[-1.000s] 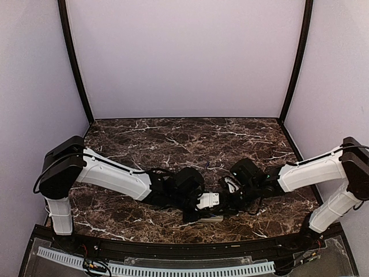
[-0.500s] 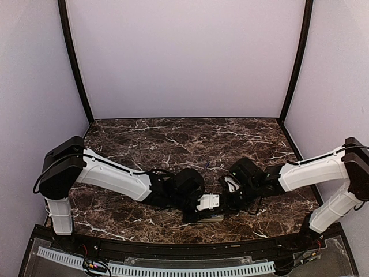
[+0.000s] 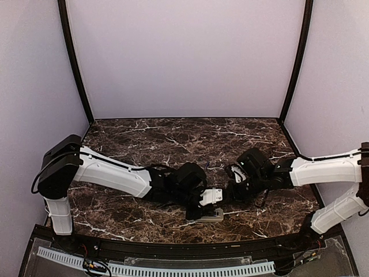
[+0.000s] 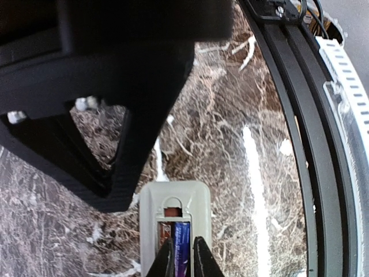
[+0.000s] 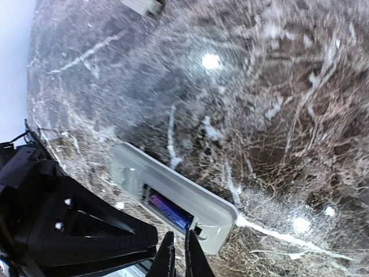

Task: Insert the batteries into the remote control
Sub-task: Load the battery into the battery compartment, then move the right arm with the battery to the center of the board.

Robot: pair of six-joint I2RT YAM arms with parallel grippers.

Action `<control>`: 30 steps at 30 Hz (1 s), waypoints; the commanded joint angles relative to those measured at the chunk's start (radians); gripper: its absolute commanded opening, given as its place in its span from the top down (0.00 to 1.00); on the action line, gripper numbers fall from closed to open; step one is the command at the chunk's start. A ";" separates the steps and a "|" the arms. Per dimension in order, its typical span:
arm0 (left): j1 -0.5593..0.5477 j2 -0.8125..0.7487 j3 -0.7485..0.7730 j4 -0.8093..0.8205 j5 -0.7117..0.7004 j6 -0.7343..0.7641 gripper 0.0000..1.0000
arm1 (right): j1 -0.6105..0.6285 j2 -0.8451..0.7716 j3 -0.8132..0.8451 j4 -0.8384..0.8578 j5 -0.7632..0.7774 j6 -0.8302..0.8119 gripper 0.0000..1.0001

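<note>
Since the earlier top view the right arm (image 3: pixel 323 170) has swung its forearm flatter and further right, and the left arm (image 3: pixel 109 173) has crept a little toward the middle.

Both arms reach low over the near part of the dark marble surface (image 3: pixel 144 138) and meet above the remote control (image 4: pixel 174 196). It lies there back-up, near the front edge, with its battery bay uncovered. A small grey cover piece (image 5: pixel 141 6) lies well apart from it, at the far edge of the right wrist view.

The left tool (image 4: pixel 183 262) is drawn narrow and hovers empty above one battery (image 4: pixel 182 242). That battery lies lengthwise in the bay, short of the contact at the bay's end. The right tool (image 5: pixel 176 257) is clenched on nothing and hovers just beside the remote's long edge. A second battery cannot be made out with any certainty.

The step in hand appears to be seating this battery. To do it well, the left tool should keep the cylinder in line with the bay. It should push the battery endwise against the contact, then press it flat, and draw away only once it sits level. The remote is light and loose on a smooth top, so the right tool would do best resting against its edge to stop it sliding or tipping. The polarity marks cannot be read here.
</note>
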 commanded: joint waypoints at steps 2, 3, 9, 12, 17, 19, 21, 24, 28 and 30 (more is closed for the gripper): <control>0.040 -0.097 0.030 -0.072 0.025 -0.065 0.86 | -0.052 -0.081 0.064 -0.021 0.012 -0.052 0.92; 0.050 -0.109 0.029 -0.069 0.039 -0.078 0.85 | -0.073 -0.088 0.073 -0.036 0.017 -0.064 0.91; 0.202 -0.251 -0.003 -0.025 0.095 -0.296 0.68 | -0.169 -0.083 0.196 -0.140 0.069 -0.197 0.78; 0.261 -0.313 -0.040 -0.008 -0.017 -0.347 0.47 | -0.185 -0.018 0.302 -0.208 0.129 -0.268 0.65; 0.336 -0.373 -0.067 -0.060 -0.235 -0.463 0.19 | -0.202 0.150 0.497 -0.285 0.247 -0.291 0.44; 0.375 -0.372 -0.064 -0.109 -0.292 -0.512 0.17 | -0.204 0.237 0.573 -0.303 0.283 -0.276 0.42; 0.410 -0.370 -0.068 -0.150 -0.323 -0.543 0.17 | -0.204 0.353 0.659 -0.326 0.305 -0.258 0.42; 0.431 -0.374 -0.091 -0.167 -0.339 -0.541 0.17 | -0.203 0.504 0.773 -0.357 0.310 -0.231 0.43; 0.437 -0.398 -0.096 -0.192 -0.327 -0.531 0.17 | -0.195 0.647 0.891 -0.406 0.388 -0.195 0.44; 0.438 -0.417 -0.109 -0.201 -0.315 -0.511 0.17 | -0.188 0.685 0.919 -0.421 0.437 -0.182 0.44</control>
